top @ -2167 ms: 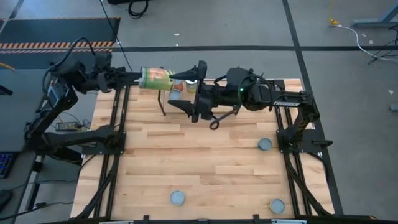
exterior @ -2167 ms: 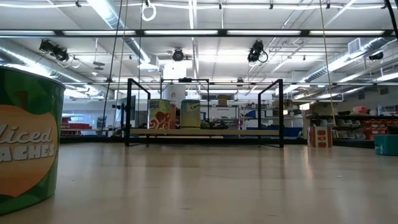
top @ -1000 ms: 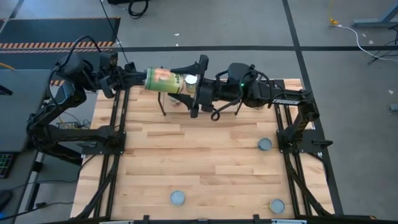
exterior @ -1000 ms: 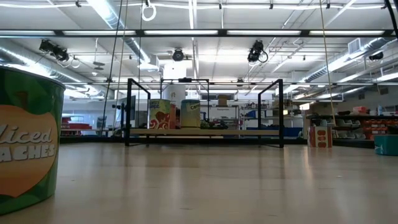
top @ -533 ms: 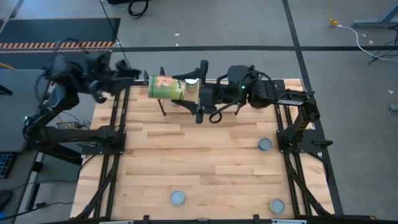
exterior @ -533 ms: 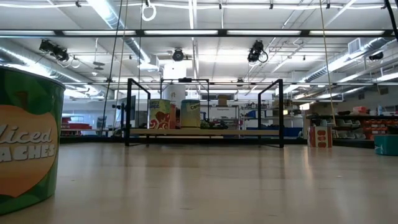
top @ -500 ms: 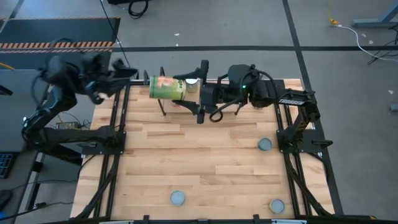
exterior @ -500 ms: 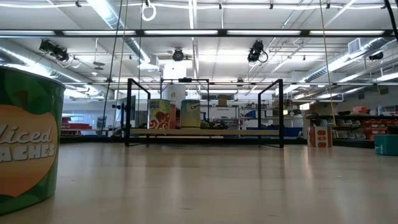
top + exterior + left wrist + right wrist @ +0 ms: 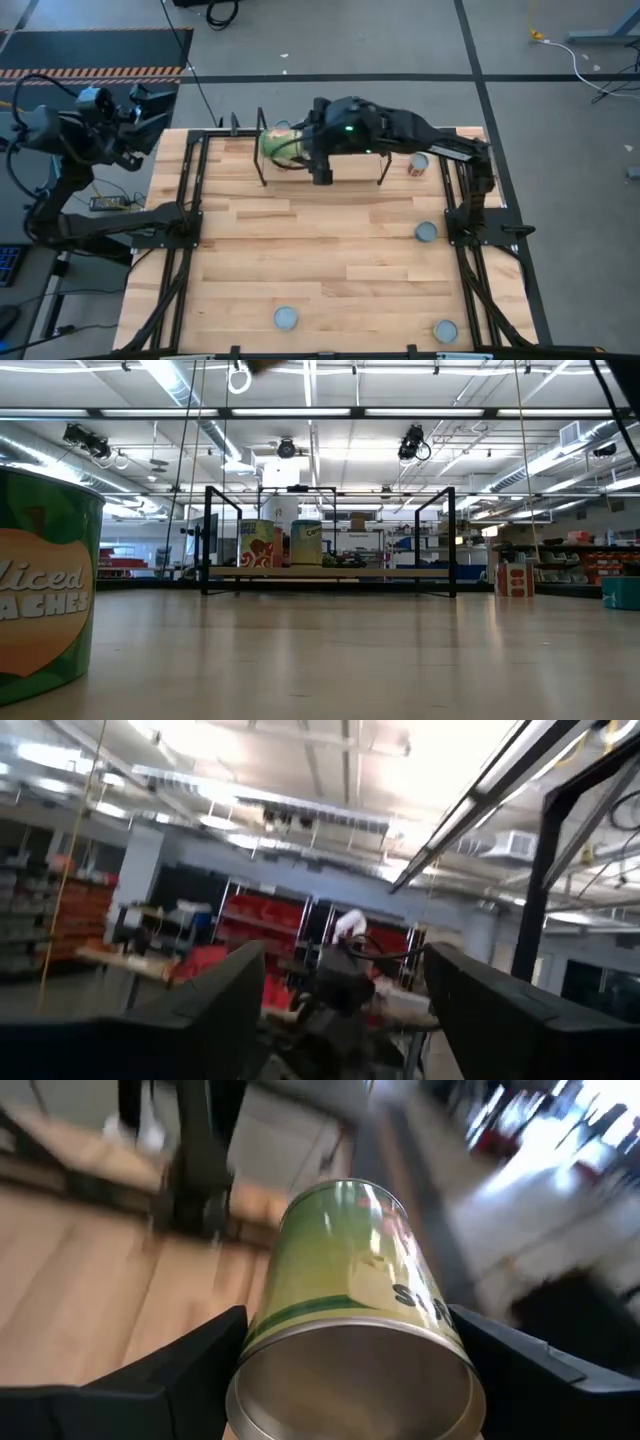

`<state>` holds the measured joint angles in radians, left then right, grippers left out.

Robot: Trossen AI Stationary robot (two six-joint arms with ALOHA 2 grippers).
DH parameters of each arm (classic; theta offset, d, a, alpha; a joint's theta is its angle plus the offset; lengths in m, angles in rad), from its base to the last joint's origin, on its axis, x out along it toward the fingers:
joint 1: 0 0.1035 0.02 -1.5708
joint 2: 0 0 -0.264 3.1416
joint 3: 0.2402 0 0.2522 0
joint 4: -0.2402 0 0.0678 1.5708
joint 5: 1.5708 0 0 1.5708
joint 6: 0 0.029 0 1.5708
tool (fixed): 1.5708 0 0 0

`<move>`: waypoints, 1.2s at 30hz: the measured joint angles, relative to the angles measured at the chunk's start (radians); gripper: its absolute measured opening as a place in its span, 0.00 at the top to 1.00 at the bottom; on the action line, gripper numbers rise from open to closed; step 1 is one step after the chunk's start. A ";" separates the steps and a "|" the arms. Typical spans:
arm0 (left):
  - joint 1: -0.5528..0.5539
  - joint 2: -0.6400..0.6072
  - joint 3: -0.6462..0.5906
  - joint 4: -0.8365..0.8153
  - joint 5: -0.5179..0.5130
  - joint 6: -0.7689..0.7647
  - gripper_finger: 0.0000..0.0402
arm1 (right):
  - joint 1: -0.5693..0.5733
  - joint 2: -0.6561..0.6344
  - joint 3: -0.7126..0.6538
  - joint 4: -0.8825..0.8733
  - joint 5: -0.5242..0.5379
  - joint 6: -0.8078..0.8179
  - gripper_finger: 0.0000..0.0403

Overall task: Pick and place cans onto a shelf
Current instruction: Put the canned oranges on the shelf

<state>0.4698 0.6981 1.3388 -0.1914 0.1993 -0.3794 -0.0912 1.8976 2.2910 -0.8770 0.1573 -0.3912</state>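
Right claw point(image 9: 283, 147) sits at the upper middle of the high view, over the back of the counter point(image 9: 330, 260), and it is pinching a green can point(image 9: 276, 145) that lies on its side between the fingers. The right wrist view confirms it: green can point(image 9: 350, 1330) fills the frame, shiny end toward the camera, a dark finger point(image 9: 150, 1370) pressed on each flank.

Left claw point(image 9: 150, 105) is out at the upper left, off the counter's corner, fingers spread with nothing between them; in its own wrist view the two dark fingers point(image 9: 210, 1010) stand wide apart against the room's ceiling lights.

The shelf point(image 9: 330, 572) shows in the middle of the low view, black uprights either side, with two cans point(image 9: 280, 543) upright on its board, left of centre.

Elsewhere on the counter: one can point(image 9: 418, 163) at the upper right, one point(image 9: 426, 232) at mid right, two point(image 9: 286, 318) along the lower edge. A big peaches can point(image 9: 45, 575) looms at the low view's left edge.
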 joint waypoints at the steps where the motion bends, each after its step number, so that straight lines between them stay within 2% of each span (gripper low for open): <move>1: 0.000 0.005 0.000 -0.026 -0.008 -0.001 0.32 | -0.016 0.019 0.000 -0.039 -0.010 0.014 0.19; 6: -0.002 0.048 -0.002 -0.131 -0.056 -0.002 0.32 | -0.090 0.115 -0.002 -0.225 -0.027 0.038 0.19; 12: -0.003 0.090 -0.002 -0.134 -0.075 -0.001 0.32 | -0.171 0.243 -0.001 -0.355 -0.029 0.048 0.19; 20: -0.003 0.121 -0.002 -0.139 -0.073 -0.001 0.32 | -0.237 0.380 -0.002 -0.385 -0.079 0.059 0.19; 26: -0.003 0.112 -0.002 -0.140 -0.072 -0.001 0.32 | -0.245 0.392 -0.002 -0.363 -0.099 0.032 0.19; 36: -0.003 0.102 -0.002 -0.156 -0.072 0.009 0.32 | -0.275 0.392 -0.002 -0.295 -0.104 0.031 0.12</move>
<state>0.4671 0.8005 1.3365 -0.3475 0.1276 -0.3702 -0.3659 2.2898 2.2890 -1.1725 0.0528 -0.3606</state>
